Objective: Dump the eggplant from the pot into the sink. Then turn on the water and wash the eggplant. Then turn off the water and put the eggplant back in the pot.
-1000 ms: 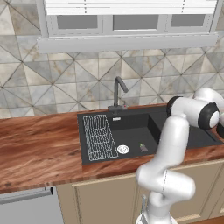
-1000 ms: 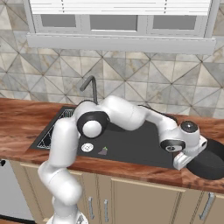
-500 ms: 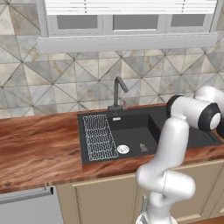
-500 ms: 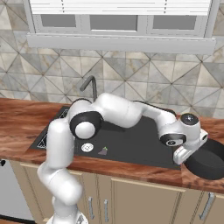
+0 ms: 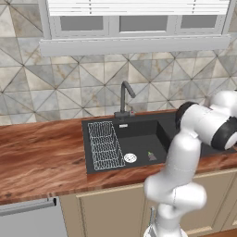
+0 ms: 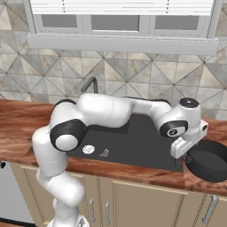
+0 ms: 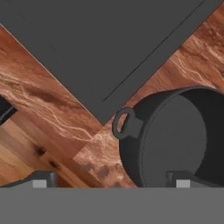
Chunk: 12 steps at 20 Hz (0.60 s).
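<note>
Right base view: eggplant (image 6: 105,153) lies in sink (image 6: 146,146); pot (image 6: 208,158) stands empty; gripper (image 6: 189,156) spread wide, holding nothing. Washing, return outstanding.

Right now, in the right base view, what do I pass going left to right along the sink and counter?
White drain → eggplant → gripper → pot.

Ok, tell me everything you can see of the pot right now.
The pot is round, dark charcoal and matte, with a small ring handle on its side. It stands upright on the wooden counter, just off the corner of the sink, and looks empty inside. The gripper is open right over its rim, one fingertip in front of the pot's wall; contact can't be judged.
</note>
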Available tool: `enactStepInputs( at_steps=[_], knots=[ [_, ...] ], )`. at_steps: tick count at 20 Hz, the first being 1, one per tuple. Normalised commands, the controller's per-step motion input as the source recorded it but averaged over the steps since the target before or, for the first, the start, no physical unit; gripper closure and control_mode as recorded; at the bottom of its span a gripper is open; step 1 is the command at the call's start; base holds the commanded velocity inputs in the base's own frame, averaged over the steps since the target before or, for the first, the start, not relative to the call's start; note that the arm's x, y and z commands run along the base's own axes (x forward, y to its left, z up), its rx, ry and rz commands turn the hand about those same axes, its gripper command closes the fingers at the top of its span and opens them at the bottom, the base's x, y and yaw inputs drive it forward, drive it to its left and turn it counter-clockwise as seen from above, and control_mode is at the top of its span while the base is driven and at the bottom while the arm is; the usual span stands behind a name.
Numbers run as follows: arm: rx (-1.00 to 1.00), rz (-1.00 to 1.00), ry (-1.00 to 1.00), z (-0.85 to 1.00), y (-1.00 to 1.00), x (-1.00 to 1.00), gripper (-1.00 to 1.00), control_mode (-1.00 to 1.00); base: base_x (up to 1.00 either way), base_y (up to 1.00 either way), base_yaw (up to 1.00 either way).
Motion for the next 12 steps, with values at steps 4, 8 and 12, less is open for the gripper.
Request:
enactStepInputs(
  at_steps=[4, 8, 12],
  knots=[
    [0.0, 0.35, 0.0, 0.46, 0.91, -0.46, -1.0, -1.0, 0.0, 0.0, 0.0],
    [0.0, 0.6, 0.0, 0.27, 0.99, -0.19, -1.0, -1.0, 0.0, 0.0, 0.0],
    [0.0, 0.7, 0.0, 0.16, 0.93, 0.0, -1.0, -1.0, 0.0, 0.0, 0.0]
  ],
)
